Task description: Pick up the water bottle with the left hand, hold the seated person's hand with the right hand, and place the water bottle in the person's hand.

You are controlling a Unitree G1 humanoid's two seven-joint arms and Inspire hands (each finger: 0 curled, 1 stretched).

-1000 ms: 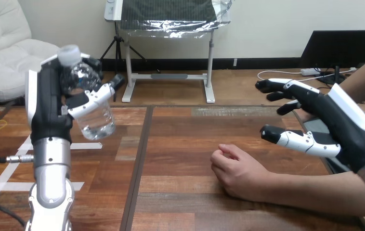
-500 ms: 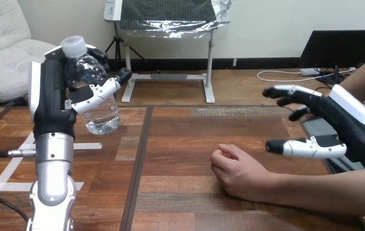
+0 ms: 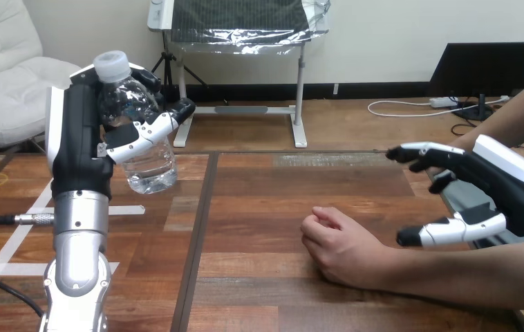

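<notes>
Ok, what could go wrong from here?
The person's hand lies curled, knuckles up, on the table, so the bottle has no open palm to land in. The right hand hangs open above the person's forearm and could pinch it when closing. The left hand holds the bottle tilted above the table; it could slip.

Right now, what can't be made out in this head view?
All in the head view:
Water bottle: its middle is covered by the left robot hand's thumb and fingers.
Person's hand: curled on the table, so its palm is hidden.
Right robot hand: its arm is cut off by the right edge.
</notes>
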